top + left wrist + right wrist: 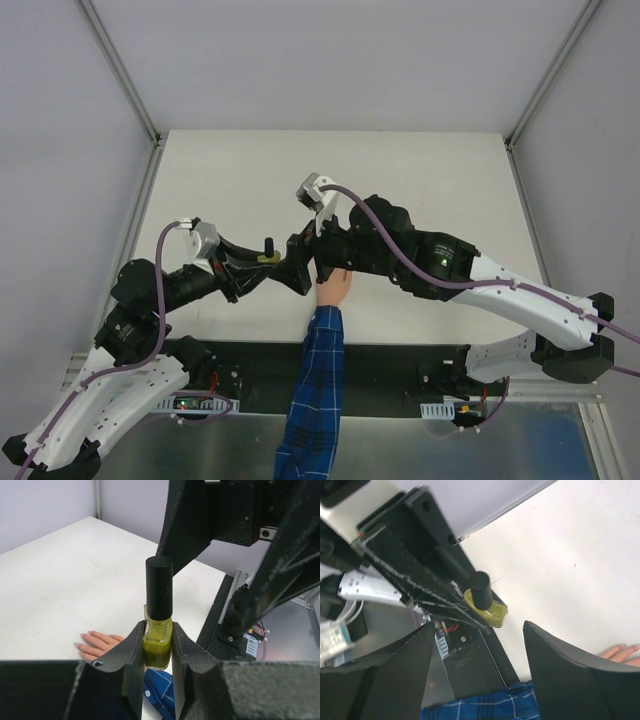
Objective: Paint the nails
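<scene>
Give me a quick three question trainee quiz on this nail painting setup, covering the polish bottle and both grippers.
1. True or false: the left gripper is shut on the polish bottle.
2. Fill in: the right gripper is ___, with nothing between its fingers.
3. The bottle's black cap is: A) off, in the right gripper; B) on the bottle; C) out of view.

Key: 1 true; 2 open; 3 B.
</scene>
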Tool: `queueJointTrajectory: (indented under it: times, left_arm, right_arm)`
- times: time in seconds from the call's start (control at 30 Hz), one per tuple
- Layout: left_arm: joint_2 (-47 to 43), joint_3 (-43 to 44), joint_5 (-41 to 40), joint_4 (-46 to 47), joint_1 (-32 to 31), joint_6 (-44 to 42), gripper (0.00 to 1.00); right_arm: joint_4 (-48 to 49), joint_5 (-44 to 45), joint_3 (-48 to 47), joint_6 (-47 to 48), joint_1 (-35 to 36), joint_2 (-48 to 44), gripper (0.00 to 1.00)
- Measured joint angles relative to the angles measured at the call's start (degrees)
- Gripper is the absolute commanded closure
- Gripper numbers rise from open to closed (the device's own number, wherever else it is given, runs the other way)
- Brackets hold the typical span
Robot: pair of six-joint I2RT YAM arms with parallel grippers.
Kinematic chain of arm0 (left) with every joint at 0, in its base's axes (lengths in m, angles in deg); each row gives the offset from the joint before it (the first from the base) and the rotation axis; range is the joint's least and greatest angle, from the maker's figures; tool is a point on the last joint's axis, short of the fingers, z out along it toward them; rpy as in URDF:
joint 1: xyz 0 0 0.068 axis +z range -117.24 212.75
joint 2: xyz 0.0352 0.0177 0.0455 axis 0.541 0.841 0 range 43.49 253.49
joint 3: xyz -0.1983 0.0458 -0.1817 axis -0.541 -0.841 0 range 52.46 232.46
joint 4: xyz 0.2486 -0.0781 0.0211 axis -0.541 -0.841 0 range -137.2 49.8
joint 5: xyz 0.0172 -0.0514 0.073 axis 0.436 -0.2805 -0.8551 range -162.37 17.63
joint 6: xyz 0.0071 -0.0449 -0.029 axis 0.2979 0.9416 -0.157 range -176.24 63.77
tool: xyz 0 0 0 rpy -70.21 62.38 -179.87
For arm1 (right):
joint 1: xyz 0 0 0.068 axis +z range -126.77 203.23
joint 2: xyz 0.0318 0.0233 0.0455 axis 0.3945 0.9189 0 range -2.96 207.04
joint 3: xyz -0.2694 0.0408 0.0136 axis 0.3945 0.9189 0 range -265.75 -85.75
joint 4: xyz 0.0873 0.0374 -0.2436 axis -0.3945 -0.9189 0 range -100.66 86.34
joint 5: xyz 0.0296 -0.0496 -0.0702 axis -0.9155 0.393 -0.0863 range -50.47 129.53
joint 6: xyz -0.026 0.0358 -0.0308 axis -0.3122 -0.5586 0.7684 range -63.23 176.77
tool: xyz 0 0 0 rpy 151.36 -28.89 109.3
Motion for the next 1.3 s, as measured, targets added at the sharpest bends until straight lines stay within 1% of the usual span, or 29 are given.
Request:
queueJointTrajectory:
  times: [0.17,0.23,0.4,0.53,0.57,0.63,0.67,0.7,0.73,0.77,0.87,0.93,0.97,1.03,1.07,1.13,1.17,1.23,1.3]
  left_arm:
    - [-0.04,-0.9,-2.56,-0.02,0.0,0.09,1.0]
    - [-0.04,-1.11,-3.04,-0.02,0.0,0.13,1.0]
    - [-0.07,-1.11,-3.93,-0.04,0.0,0.2,1.0]
    - [-0.07,-1.11,-4.07,-0.04,0.0,0.24,1.0]
    - [-0.07,-1.11,-4.07,-0.04,0.0,0.26,1.0]
    - [-0.07,-1.11,-4.07,-0.04,0.0,0.37,1.0]
    - [-0.07,-1.11,-4.07,-0.04,0.0,0.39,1.0]
    - [-0.07,-1.11,-4.04,-0.04,0.0,0.42,1.0]
    - [-0.09,-1.11,-4.04,-0.04,0.0,0.5,1.0]
    - [-0.09,-1.11,-4.02,-0.04,0.0,0.57,1.0]
    - [-0.2,-1.11,-3.13,-0.02,0.02,0.76,1.0]
    - [-0.2,-1.09,-0.61,-0.04,0.15,1.01,1.0]
    - [0.02,-0.98,1.79,-0.2,0.22,1.27,1.0]
    - [0.7,-0.61,7.76,0.11,0.42,2.25,1.0]
    - [1.38,-0.42,11.85,0.98,0.46,3.41,1.0]
    - [2.58,-0.61,19.76,4.72,0.42,6.1,1.0]
    - [2.84,-0.83,22.14,6.43,0.39,7.28,1.0]
    - [2.64,-0.85,25.46,8.81,0.42,9.03,1.0]
    - [2.54,-0.72,27.43,10.19,0.39,9.94,1.0]
  right_arm:
    - [-0.28,7.39,-1.31,-4.66,0.13,0.9,0.31]
    - [-0.28,9.31,-3.08,-5.35,0.39,2.14,0.35]
    - [-0.22,11.72,-6.54,-5.81,1.03,5.01,0.41]
    - [-0.13,12.48,-7.17,-5.86,1.33,6.82,0.48]
    - [-0.11,12.66,-7.17,-5.88,1.51,7.3,0.54]
    - [-0.15,12.94,-7.17,-5.75,1.79,8.09,0.6]
    - [-0.17,13.16,-7.17,-5.79,1.97,8.46,0.72]
    - [-0.2,13.31,-7.17,-5.77,2.05,8.76,0.77]
    - [-0.24,13.64,-7.17,-5.88,2.14,8.98,0.84]
    - [-0.26,13.68,-7.17,-5.55,2.16,9.09,0.99]
    - [-0.2,13.88,-7.13,-3.98,2.34,9.01,0.99]
    - [-0.28,11.74,-6.88,-1.33,2.34,8.7,0.99]
    - [-0.11,8.17,-6.1,1.33,1.97,7.98,1.0]
    - [1.16,-3.72,-2.75,6.05,0.0,5.05,1.0]
    - [3.8,-10.1,0.46,7.34,-1.22,2.82,1.0]
    - [7.78,-20.37,5.01,8.22,-2.89,-0.35,1.0]
    - [9.2,-24.26,5.62,8.61,-3.3,-0.74,1.0]
    - [11.41,-29.27,6.01,8.76,-3.56,-0.72,1.0]
    - [13.66,-32.3,6.75,8.83,-3.41,-0.85,1.0]
